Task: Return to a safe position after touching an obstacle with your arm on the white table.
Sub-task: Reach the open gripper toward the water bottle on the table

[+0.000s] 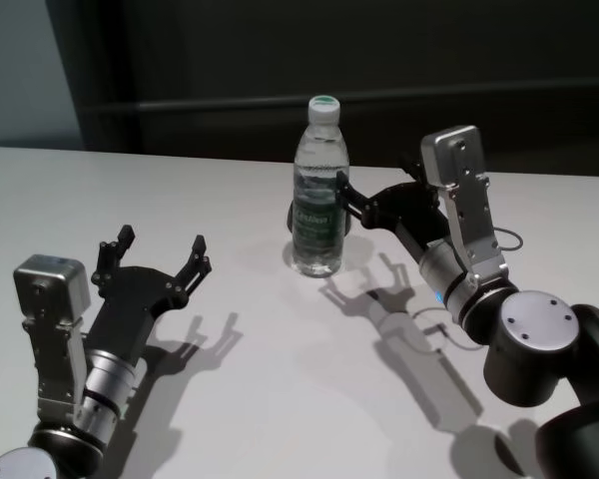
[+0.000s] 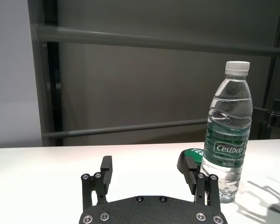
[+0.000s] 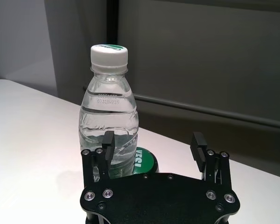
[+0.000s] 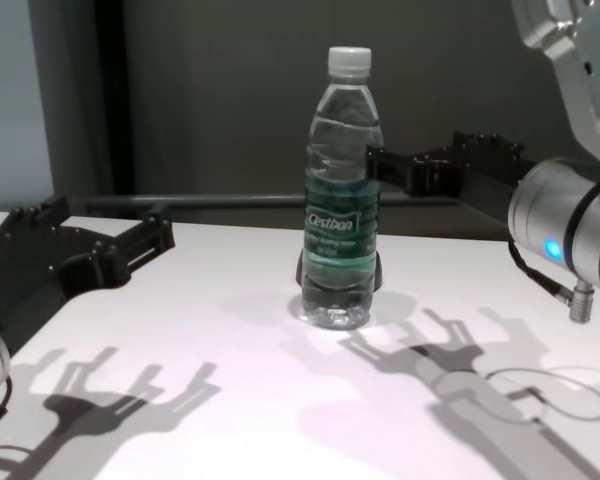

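Note:
The clear water bottle [image 1: 319,190] with a white cap and green Cestbon label stands upright on the white table [image 1: 250,399] at the middle back. My right gripper [image 1: 376,178] is open at the bottle's right side, and one fingertip [image 1: 341,181] is against or very close to it at label height. In the right wrist view the bottle [image 3: 108,116] stands just behind one finger [image 3: 107,142], outside the open jaws. My left gripper [image 1: 163,242] is open and empty, low at the near left, well apart from the bottle [image 2: 226,135].
A low dark round object with a green top [image 3: 142,161] lies on the table just behind the bottle. A thin cable [image 4: 540,385] loops onto the table from my right arm. Dark wall rails run behind the table's far edge.

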